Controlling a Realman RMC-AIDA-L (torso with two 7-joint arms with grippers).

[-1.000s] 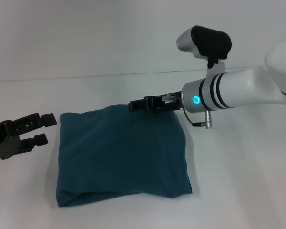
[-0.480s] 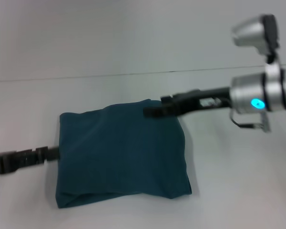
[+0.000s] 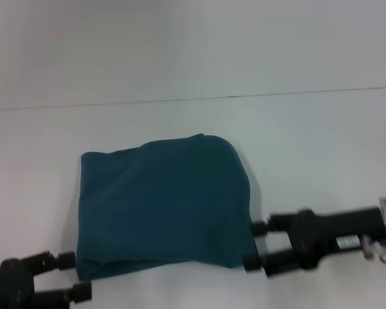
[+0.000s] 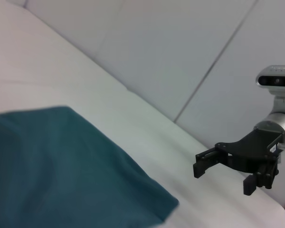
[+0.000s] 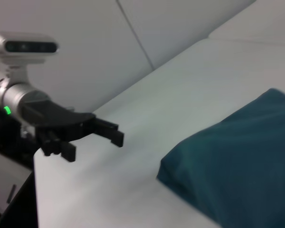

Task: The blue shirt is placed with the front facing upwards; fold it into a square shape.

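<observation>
Shirt: the blue shirt lies folded into a rough square on the white table, a little to the 7 o'clock side of the head view's middle.
Look: plain dark teal cloth on top, no lettering or label showing; soft ripples run across the upper layer.
Edges: the 9 o'clock side runs fairly straight; the 12 o'clock edge bulges and rounds off toward the 1 o'clock corner; along the 6 o'clock edge the layers show as a thick rolled fold, with a loose lip near the 7 o'clock corner.
Right hand: the right gripper sits low at the shirt's 4 o'clock corner, its two fingers spread wide and pointing at the cloth, tips just beside the corner; contact cannot be told. It shows also in the left wrist view, off past the shirt's corner.
Left hand: the left gripper sits at the 7 o'clock corner, fingers parted wide, upper tip just at the shirt's edge. The right wrist view shows it apart from the cloth.
Open room: bare table stretches from 11 to 3 o'clock of the shirt, up to the seam where the wall begins.
</observation>
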